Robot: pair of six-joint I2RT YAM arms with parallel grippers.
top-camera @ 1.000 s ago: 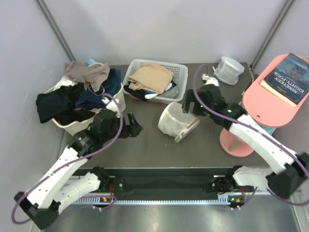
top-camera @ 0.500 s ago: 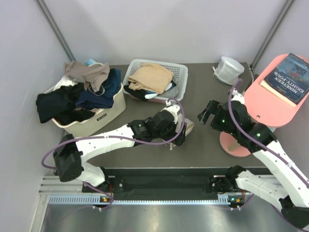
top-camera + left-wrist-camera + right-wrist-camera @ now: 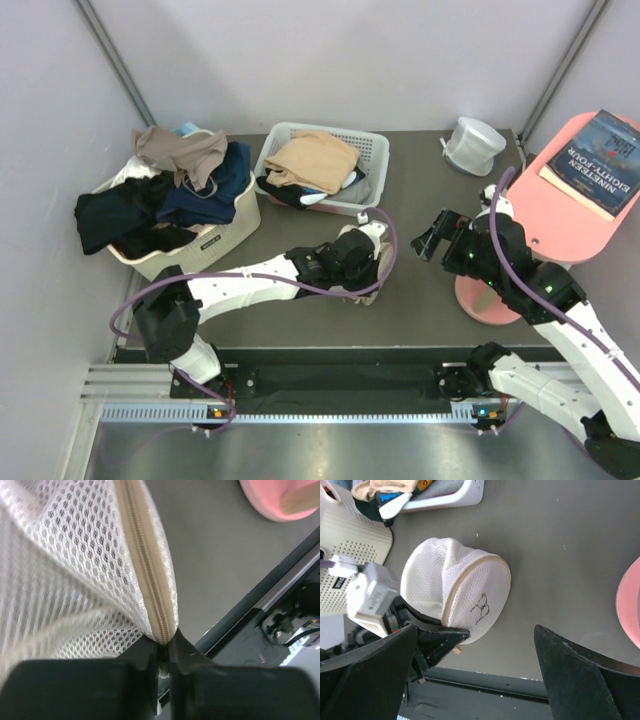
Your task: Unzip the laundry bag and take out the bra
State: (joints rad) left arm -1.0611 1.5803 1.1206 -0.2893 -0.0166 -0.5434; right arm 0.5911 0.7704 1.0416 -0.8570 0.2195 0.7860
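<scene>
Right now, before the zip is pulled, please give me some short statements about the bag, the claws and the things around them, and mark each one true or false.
1. The left claw is shut on the zip seam of the laundry bag. True.
2. The right claw grips the bag too. False: it is open and apart from the bag, to the right of it.
3. The bag lies on its side on the table. True.
4. The book lies in the white basket. False: it lies on the pink stand.
5. The zip is wide open. False: its teeth look closed in both wrist views.
</scene>
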